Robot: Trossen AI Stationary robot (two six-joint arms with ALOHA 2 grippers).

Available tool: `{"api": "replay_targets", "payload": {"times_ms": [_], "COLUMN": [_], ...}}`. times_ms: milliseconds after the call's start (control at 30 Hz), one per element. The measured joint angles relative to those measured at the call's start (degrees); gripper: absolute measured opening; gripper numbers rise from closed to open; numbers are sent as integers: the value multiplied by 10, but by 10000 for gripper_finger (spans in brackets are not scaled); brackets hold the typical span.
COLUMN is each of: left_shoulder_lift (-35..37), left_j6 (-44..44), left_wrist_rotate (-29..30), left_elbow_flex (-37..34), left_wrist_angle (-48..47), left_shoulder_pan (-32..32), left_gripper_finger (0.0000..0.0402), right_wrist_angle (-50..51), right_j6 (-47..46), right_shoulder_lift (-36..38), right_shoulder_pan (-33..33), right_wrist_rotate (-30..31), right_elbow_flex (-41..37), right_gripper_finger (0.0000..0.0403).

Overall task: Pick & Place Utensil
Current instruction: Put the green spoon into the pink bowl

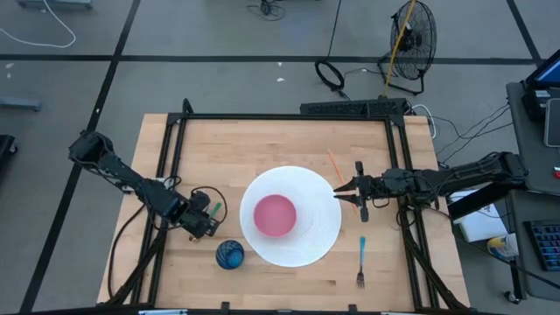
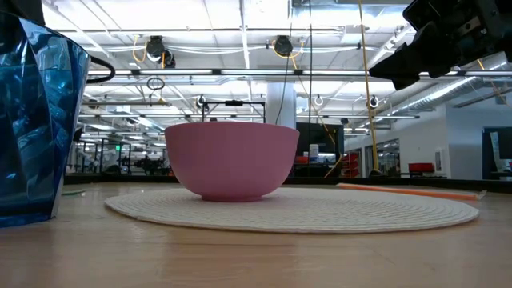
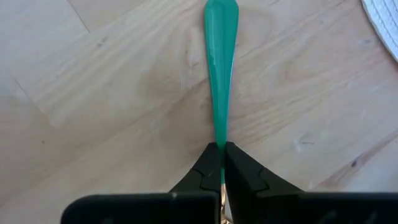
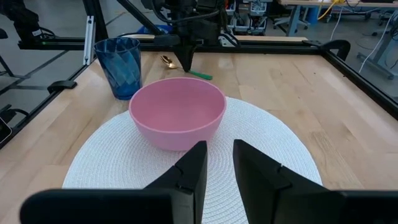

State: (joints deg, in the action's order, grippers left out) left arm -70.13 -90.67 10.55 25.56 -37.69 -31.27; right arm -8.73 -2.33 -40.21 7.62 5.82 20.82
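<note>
A spoon with a green handle [image 3: 221, 68] and a gold bowl [image 4: 166, 60] lies on the wood left of the white round placemat [image 1: 315, 241]. My left gripper [image 1: 208, 217] stands over it, shut on the spoon. A pink bowl [image 1: 275, 214] sits in the middle of the placemat. My right gripper [image 4: 217, 152] is open and hovers above the placemat's right edge [image 1: 336, 191], touching nothing. A fork with a blue handle [image 1: 361, 254] lies on the wood right of the placemat. A thin orange utensil [image 1: 336, 164] lies beneath my right gripper. My left gripper pinches the spoon's green handle at its narrow end next to the gold bowl [image 3: 221, 142], between the two fingertips [image 3: 239, 165]. The fingers come from above, pointing down [image 4: 186, 59]. The handle's free end [image 4: 202, 75] lies on the table.
A blue faceted cup [image 1: 231, 255] stands near the table's near edge, just right of my left gripper and left of the placemat. A black frame [image 1: 289, 116] runs around the work area. Bare wood [image 1: 262, 144] lies toward the far edge, beyond the placemat.
</note>
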Motion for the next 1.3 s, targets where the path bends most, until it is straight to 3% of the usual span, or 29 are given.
{"api": "replay_targets", "payload": {"times_ms": [633,767,1133,1300], "left_shoulder_lift": [0,0,1,2], "left_j6": [-14,-20,-3,2], "left_wrist_rotate": [51,21,-58,-70], "left_elbow_flex": [-1,-1,1,1], "left_wrist_angle": [-34,-36,-28,-28], "left_shoulder_pan": [1,7,7,6], "left_gripper_finger": [0,10,101,104], "right_wrist_angle": [0,0,0,0], "right_j6": [0,0,0,0], "right_shoulder_lift": [0,0,0,0], "right_shoulder_pan": [0,0,0,0], "right_wrist_rotate": [0,0,0,0], "right_elbow_flex": [0,0,0,0], "right_gripper_finger": [75,75,75,75]}}
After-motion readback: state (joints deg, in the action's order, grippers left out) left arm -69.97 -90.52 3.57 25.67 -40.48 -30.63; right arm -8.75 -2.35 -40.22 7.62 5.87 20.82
